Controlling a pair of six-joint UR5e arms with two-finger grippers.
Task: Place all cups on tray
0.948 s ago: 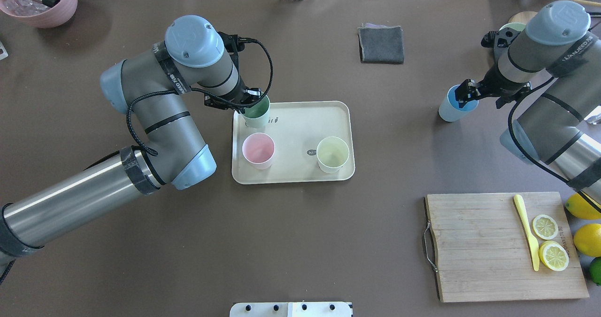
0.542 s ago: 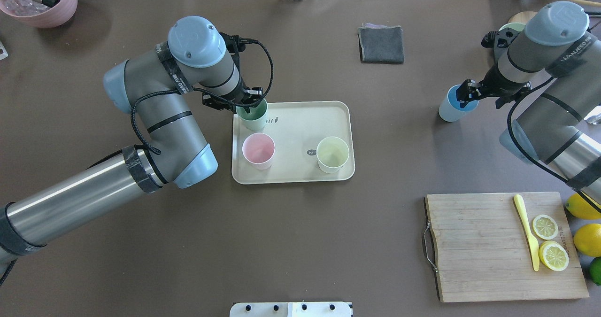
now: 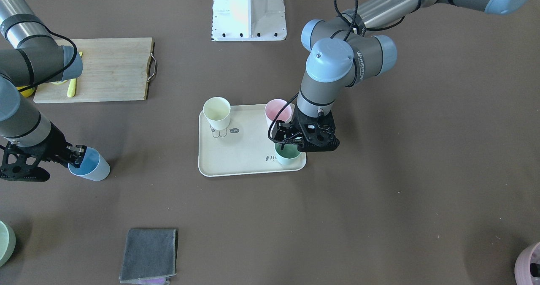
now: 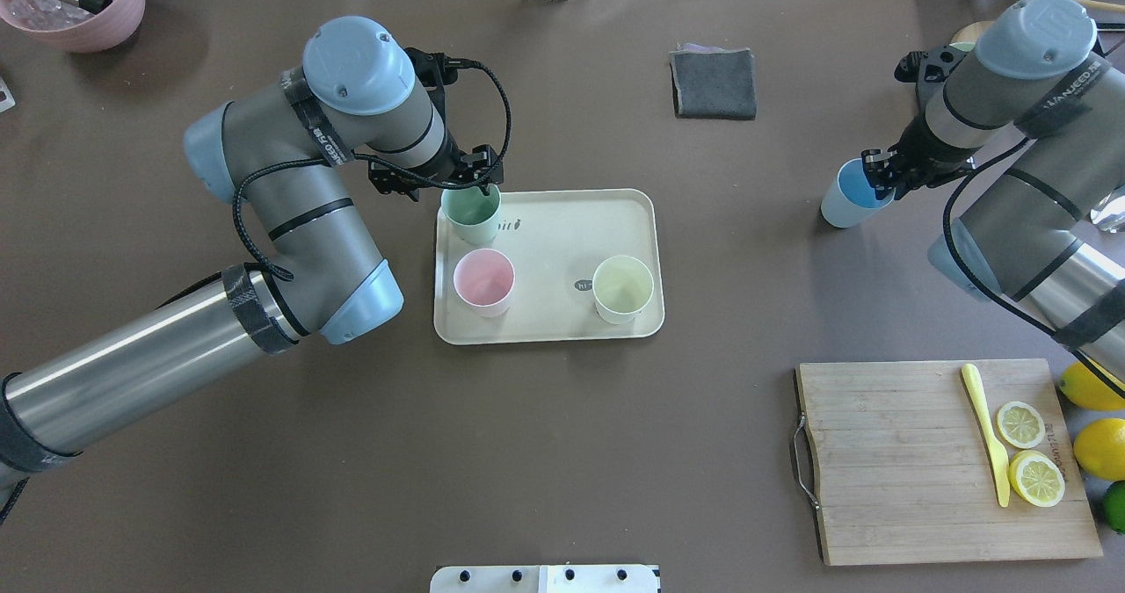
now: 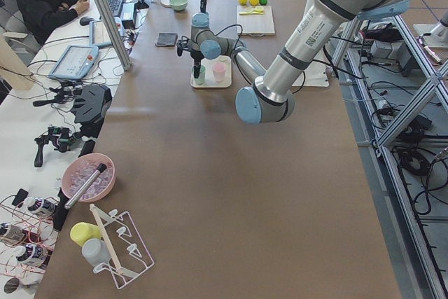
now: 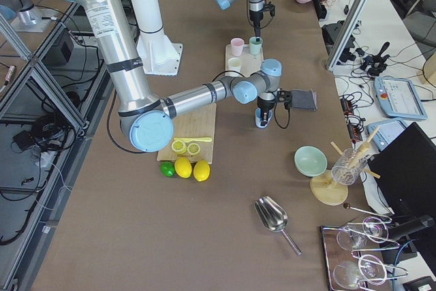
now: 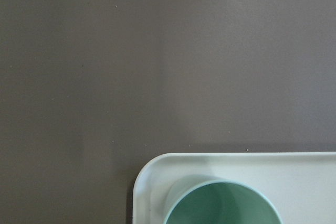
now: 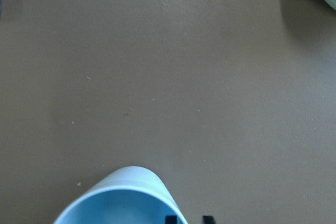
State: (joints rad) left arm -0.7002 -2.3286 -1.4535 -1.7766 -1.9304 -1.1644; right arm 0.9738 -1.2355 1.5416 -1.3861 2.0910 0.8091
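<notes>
We count four cups and one tray (image 4: pixel 562 224). Three cups stand upright on the tray. In the overhead view the green cup (image 4: pixel 470 213) is in the tray's far left corner. The pink cup (image 4: pixel 483 281) is just beside it on the robot's side. The yellow cup (image 4: pixel 622 288) is near the right rim. The fourth, the blue cup (image 4: pixel 845 196), stands on the desk (image 4: pixel 562 444), well apart from the tray on the robot's right.

The left gripper (image 4: pixel 475 184) hovers at the green cup's rim; its fingers are open and stand clear. The right gripper (image 4: pixel 879 180) is at the blue cup's rim, narrowly parted. Its two fingertips (image 8: pixel 208 219) sit one inside the wall and one outside.

Elsewhere we count:
- one wooden board (image 4: pixel 888 461), carrying one yellow knife (image 4: pixel 986 430) and two lemon slices (image 4: pixel 1019 423)
- two whole lemons (image 4: pixel 1099 448) and one lime (image 4: pixel 1114 505) beside the board
- one grey cloth (image 4: pixel 714 83)
- one mauve pot (image 4: pixel 79 4)
</notes>
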